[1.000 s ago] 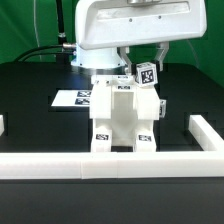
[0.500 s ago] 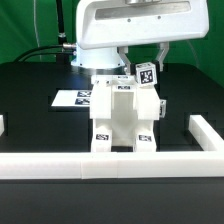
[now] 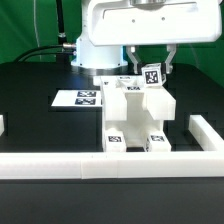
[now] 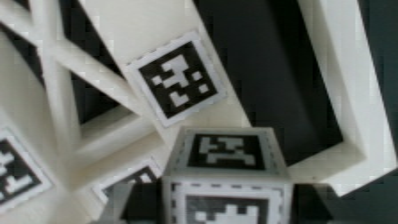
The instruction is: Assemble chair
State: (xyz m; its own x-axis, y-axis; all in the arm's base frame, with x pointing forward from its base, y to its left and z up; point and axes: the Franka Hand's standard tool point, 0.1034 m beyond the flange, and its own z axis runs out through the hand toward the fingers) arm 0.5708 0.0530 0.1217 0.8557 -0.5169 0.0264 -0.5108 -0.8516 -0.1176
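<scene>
The partly built white chair (image 3: 135,118) lies tipped over on the black table, just behind the front border rail, with tags on its two front feet. My gripper (image 3: 152,66) hangs over its back right top corner and is shut on a white tagged post (image 3: 152,76) that sits against the chair's top. In the wrist view the post's tagged end (image 4: 228,152) fills the space between my dark fingers (image 4: 146,200). Beyond it are the chair's cross-braced side bars and another tag (image 4: 178,80). I cannot tell how the post joins the chair.
The marker board (image 3: 78,98) lies flat on the table to the exterior view's left of the chair. The long low white border rail (image 3: 90,165) runs along the front and turns back at the right (image 3: 205,128). The robot's white base (image 3: 95,50) stands behind.
My gripper, the post in it and the whole chair have shifted together toward the exterior view's right along the front rail. The marker board shows more now.
</scene>
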